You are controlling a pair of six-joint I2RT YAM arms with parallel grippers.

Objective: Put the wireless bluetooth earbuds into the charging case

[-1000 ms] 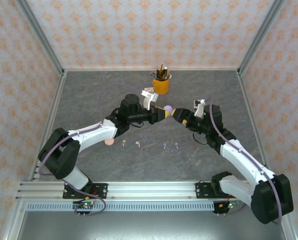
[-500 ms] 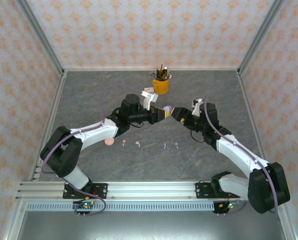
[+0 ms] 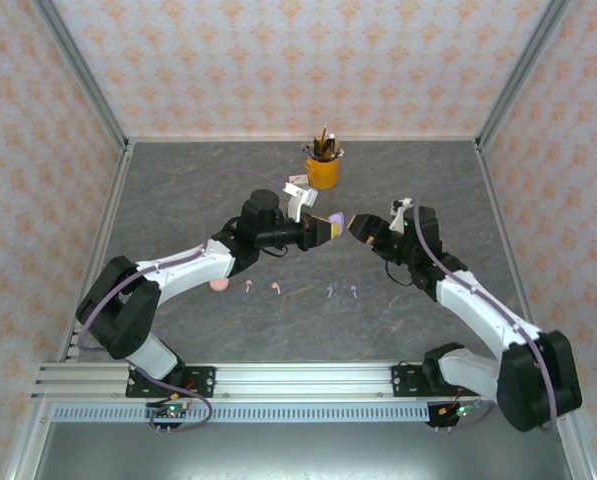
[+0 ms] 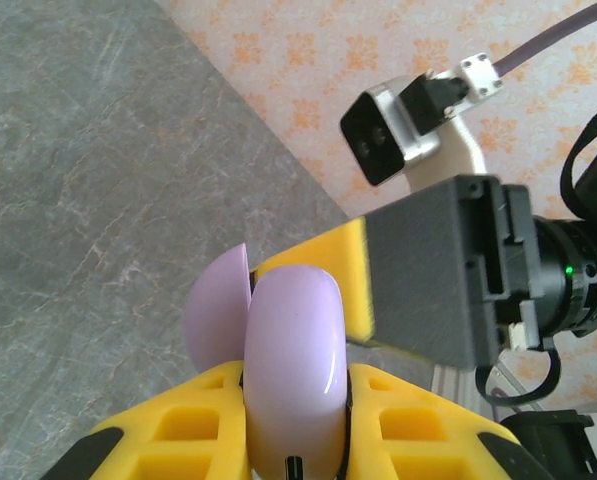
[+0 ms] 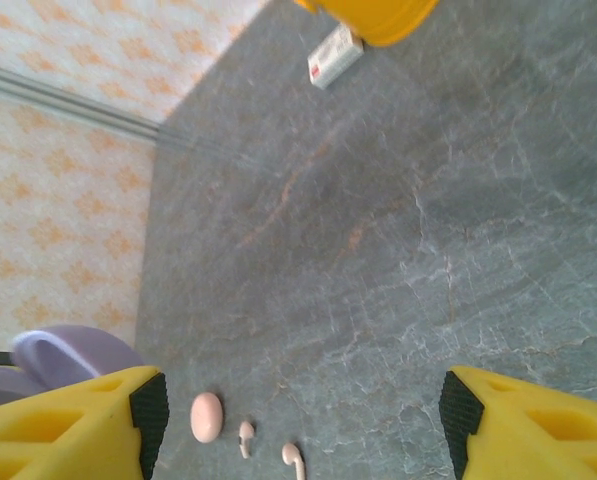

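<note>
At mid-table, my left claw (image 3: 324,229) is clamped on the lilac case (image 4: 288,370), lid ajar, above the grey table (image 3: 178,190). There is bare room out to the patterned walls (image 3: 68,150). Nearer me, in a row, lie a pink case (image 3: 219,284), two pink earbuds (image 3: 249,287) and two lilac earbuds (image 3: 331,292). My right claw (image 3: 361,228) faces the lilac case, jaws spread wide, holding nothing.

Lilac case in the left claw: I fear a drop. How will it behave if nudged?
Likely slippery: the lilac case looks glossy and rounded, pinched at its sides by the left claw. Its open lid could probably swing if knocked.
</note>
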